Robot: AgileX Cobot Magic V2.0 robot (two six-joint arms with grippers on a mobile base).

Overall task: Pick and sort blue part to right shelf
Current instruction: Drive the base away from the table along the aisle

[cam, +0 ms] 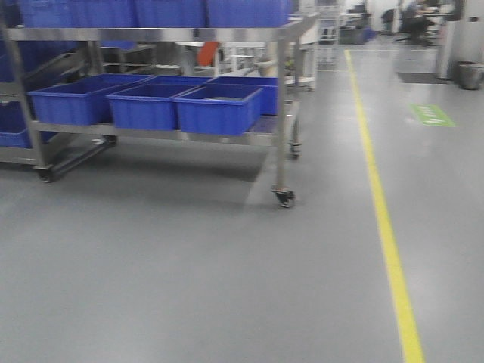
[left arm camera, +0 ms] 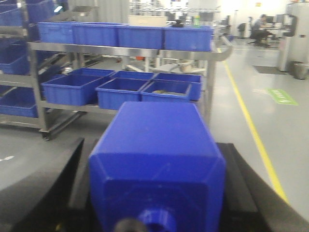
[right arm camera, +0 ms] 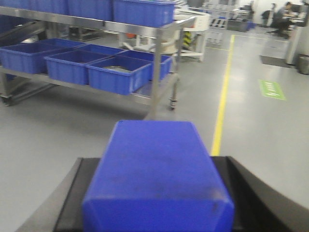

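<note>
Left gripper [left arm camera: 153, 143] is clamping the blue part [left arm camera: 157, 159], black fingers [left arm camera: 72, 169] pressing both flanks, round cap end facing the wrist camera. Right gripper [right arm camera: 153, 158] is closing on a second blue block [right arm camera: 157, 179] the same way. No knob is showing there, so it is possibly the squat one; I cannot tell from this angle.

The pick is looking done, with the part off any surface and riding in the left grip. The left shelf [cam: 151, 34] is standing well apart across bare floor [cam: 189, 287], its blue bins [cam: 215, 106] sitting open on the lower tier. A yellow line [cam: 386, 227] is running past on the right.

Remaining, as I am judging it: closing in on the rack, reaching over a bin, and releasing.
</note>
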